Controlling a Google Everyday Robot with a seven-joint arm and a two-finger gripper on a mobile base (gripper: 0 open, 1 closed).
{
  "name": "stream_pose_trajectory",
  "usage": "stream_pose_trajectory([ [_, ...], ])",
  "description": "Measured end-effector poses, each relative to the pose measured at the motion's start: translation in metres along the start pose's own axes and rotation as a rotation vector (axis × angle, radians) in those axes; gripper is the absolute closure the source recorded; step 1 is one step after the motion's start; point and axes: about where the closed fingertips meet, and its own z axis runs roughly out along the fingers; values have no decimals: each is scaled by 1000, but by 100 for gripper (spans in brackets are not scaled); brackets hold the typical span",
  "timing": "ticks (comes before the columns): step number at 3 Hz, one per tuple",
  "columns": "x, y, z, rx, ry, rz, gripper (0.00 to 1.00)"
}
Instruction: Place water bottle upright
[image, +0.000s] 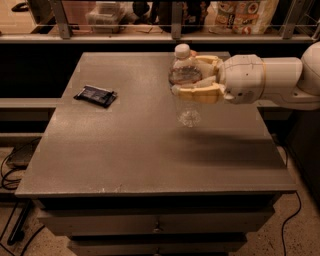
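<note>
Holding the water bottle (189, 109) around its upper body, the tool (190, 76) is clenched on it. The pale fingers (200, 93) bracket the bottle on its far and near sides, so the white cap (182, 50) stands free above them and the clear ribbed lower half hangs free below. The bottle's long axis is close to vertical, cap at 12 o'clock and base at 6 o'clock, which is the pose the task asks for. A grasp this high probably serves to leave the base unobstructed for contact with the counter (150, 150).

Seen from the counter's centre, the bottle sits at about 1 o'clock, well inside the edges, and the white arm (270, 77) reaches in from 3 o'clock. Whether the base already touches the counter or hangs just above it cannot be told — the clear plastic blends with the grey surface there. A soft shadow lies on the counter toward 4 o'clock of the bottle.

A dark packet (95, 95) lies flat at about 10 o'clock, well apart from the bottle and out of the way of any descent.

Judgement: the task looks nearly done. What seems left is to settle the base flat and release without tipping. Being light and narrow, the bottle could topple if one finger drags on its side as the grasp lets go, so an even opening and a straight retreat toward 3 o'clock would suit.
</note>
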Motion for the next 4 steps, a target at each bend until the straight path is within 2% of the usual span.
stream_pose_trajectory([
  [1,11,-3,-5,18,-12,3,84],
  [3,37,-5,-15,64,-21,44,37],
  [4,53,-3,-19,79,-40,67,6],
])
